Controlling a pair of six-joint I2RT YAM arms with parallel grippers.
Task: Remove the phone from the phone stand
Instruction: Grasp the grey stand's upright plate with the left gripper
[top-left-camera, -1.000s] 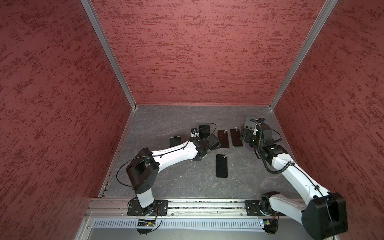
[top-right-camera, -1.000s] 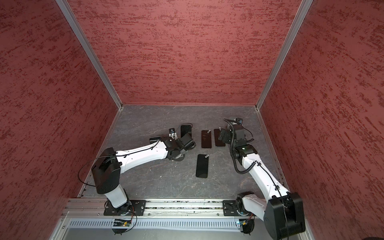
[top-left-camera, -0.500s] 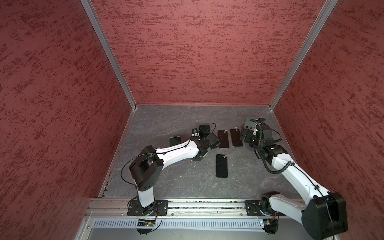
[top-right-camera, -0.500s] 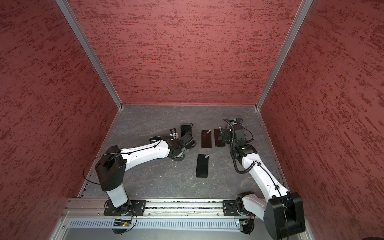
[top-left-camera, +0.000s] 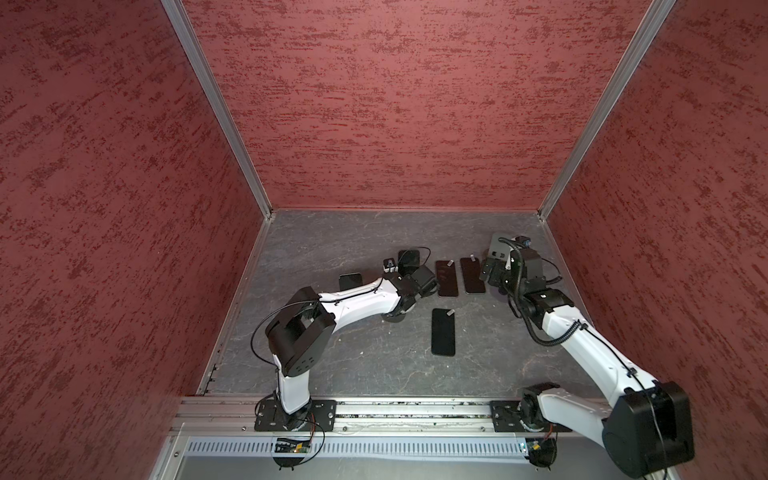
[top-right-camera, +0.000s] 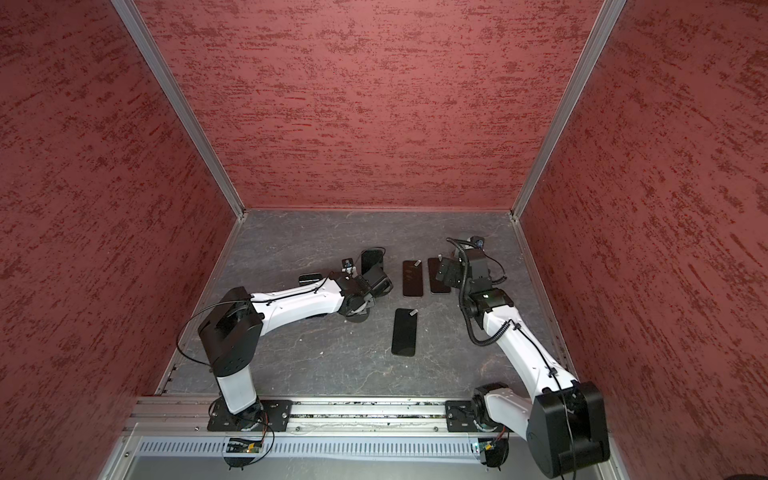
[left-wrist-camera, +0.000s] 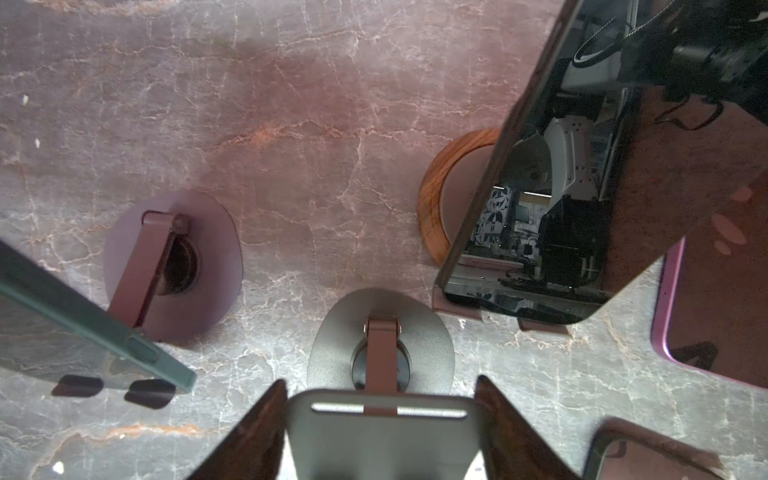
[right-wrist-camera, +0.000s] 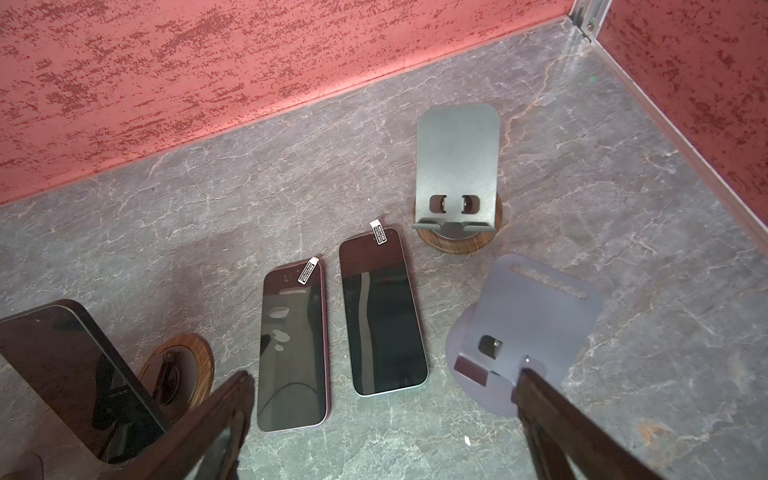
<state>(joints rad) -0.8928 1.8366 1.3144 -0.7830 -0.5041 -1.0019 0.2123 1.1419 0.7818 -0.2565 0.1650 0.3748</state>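
The left fingers (left-wrist-camera: 257, 436) have just drawn in and now pinch a grey stand plate (left-wrist-camera: 382, 440) by its edges, its front hidden. The right fingers (right-wrist-camera: 224, 415) gape, empty. In a top view the phone (top-left-camera: 409, 259) leans on its wood-ringed stand (left-wrist-camera: 432, 199) at 1 o'clock of the left fingers, seemingly not yet lifted.

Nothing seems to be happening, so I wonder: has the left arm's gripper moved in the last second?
No. In a top view the left gripper stays just left of the two phones lying side by side; only its arm's elbow swung toward them.
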